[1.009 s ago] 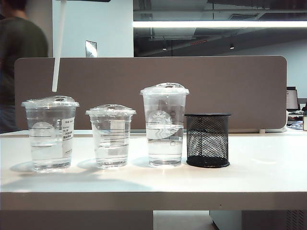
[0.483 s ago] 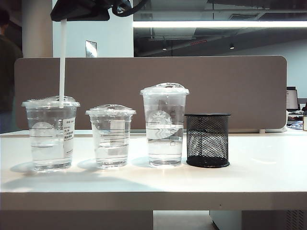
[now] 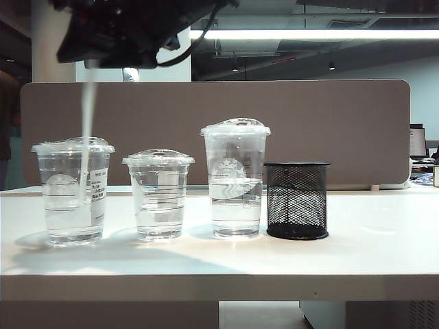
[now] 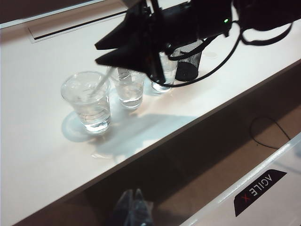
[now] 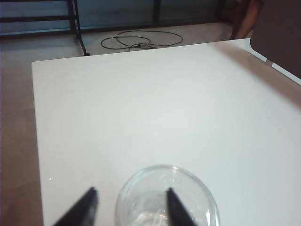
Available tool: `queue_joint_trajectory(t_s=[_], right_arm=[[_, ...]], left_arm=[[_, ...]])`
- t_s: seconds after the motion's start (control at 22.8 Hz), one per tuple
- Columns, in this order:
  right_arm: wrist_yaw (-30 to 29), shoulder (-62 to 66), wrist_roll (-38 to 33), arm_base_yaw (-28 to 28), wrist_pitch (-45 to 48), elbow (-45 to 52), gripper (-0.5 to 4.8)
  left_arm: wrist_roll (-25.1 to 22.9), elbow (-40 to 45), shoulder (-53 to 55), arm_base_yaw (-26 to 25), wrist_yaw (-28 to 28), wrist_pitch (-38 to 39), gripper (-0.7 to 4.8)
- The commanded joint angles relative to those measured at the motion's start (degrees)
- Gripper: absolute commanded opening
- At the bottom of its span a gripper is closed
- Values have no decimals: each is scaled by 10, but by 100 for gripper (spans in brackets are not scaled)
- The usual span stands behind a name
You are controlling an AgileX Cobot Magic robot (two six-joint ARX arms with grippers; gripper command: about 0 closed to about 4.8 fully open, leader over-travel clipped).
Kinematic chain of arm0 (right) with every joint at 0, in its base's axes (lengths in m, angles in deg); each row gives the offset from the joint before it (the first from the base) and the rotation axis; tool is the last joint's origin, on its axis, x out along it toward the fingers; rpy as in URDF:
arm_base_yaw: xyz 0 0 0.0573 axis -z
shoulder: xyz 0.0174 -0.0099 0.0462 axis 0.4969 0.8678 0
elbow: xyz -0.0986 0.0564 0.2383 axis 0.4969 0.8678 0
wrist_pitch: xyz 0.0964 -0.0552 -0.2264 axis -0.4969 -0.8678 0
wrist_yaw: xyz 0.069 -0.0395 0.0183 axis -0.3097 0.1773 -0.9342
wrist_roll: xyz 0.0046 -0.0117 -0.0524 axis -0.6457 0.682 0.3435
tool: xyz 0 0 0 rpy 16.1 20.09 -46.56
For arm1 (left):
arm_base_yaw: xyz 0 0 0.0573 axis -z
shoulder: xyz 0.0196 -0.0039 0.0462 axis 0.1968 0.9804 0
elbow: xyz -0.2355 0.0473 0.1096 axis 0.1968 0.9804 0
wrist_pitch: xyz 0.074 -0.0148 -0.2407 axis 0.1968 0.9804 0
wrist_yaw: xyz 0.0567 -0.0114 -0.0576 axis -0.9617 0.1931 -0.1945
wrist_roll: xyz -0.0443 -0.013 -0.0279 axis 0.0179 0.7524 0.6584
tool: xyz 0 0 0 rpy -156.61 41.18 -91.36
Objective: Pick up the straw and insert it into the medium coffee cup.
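The medium coffee cup (image 3: 72, 192), clear with a domed lid and a white label, stands leftmost in the row of cups. The white straw (image 3: 87, 130) runs down through its lid into the water, blurred and nearly upright. My right gripper (image 3: 90, 65) hangs just over the straw's top. In the right wrist view it (image 5: 130, 190) is open above the cup (image 5: 167, 197), with no straw between its fingers. From the left wrist view I see the straw (image 4: 101, 81) leaning out of the cup (image 4: 89, 101) beneath the right gripper (image 4: 97, 55). My left gripper (image 4: 133, 200) is shut and empty, well higher than the table top.
To the right of the medium cup stand a shorter clear cup (image 3: 158, 195), a taller clear cup with a round logo (image 3: 234, 181) and a black mesh holder (image 3: 297, 200). A grey partition (image 3: 343, 123) runs behind the table. Cables lie on the floor (image 5: 141, 40).
The right gripper has come down into view over the left cup. The straw's lower end went from above the lid down into the cup. The left arm has stayed still.
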Motion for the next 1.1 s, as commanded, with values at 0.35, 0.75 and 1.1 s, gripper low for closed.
queue_joint_trajectory(t_s=[0.35,0.75,1.1], right_arm=[[2,25,-1,-2,98,-2,474],[19,-117,-1,-4,31,-2,324],[88,-299,18,2,-130,29,-6]], left_arm=[[-2,-1,1,0,0,1,-4],[-2,-1,1,0,0,-3,-4],[-2,41,1,0,2,-89,-4]])
